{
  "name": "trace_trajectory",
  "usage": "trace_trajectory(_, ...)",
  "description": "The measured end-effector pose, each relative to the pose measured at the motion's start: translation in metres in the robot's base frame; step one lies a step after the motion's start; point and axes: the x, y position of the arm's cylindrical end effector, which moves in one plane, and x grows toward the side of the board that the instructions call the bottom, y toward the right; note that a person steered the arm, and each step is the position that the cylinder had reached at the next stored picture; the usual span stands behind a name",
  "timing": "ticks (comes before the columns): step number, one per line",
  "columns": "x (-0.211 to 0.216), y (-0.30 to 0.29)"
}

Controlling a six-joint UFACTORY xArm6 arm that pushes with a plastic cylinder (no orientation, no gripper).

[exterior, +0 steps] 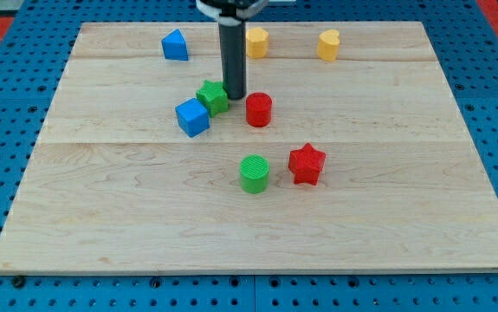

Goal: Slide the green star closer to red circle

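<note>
The green star (213, 97) lies a little above the board's middle, touching the blue cube (192, 117) at its lower left. The red circle (258, 110) stands just to the star's right, a small gap apart. My tip (235, 95) rests on the board between the two, right at the star's right edge and a little to the upper left of the red circle. The rod rises straight up out of the view's top.
A green circle (254, 173) and a red star (307, 165) lie below the middle. A blue block (175, 45), a yellow block (256, 42) and another yellow block (328, 44) lie along the wooden board's (101, 217) top edge.
</note>
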Motion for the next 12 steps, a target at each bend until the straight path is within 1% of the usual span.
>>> trace_trajectory(1, 0.028, 0.024)
trace_trajectory(2, 0.014, 0.079)
trace_trajectory(3, -0.006, 0.043)
trace_trajectory(4, -0.011, -0.062)
trace_trajectory(5, -0.003, -0.112)
trace_trajectory(6, 0.034, -0.129)
trace_trajectory(7, 0.046, -0.130)
trace_trajectory(8, 0.006, -0.077)
trace_trajectory(9, 0.002, -0.031)
trace_trajectory(10, 0.018, -0.106)
trace_trajectory(11, 0.035, -0.046)
trace_trajectory(12, 0.007, -0.002)
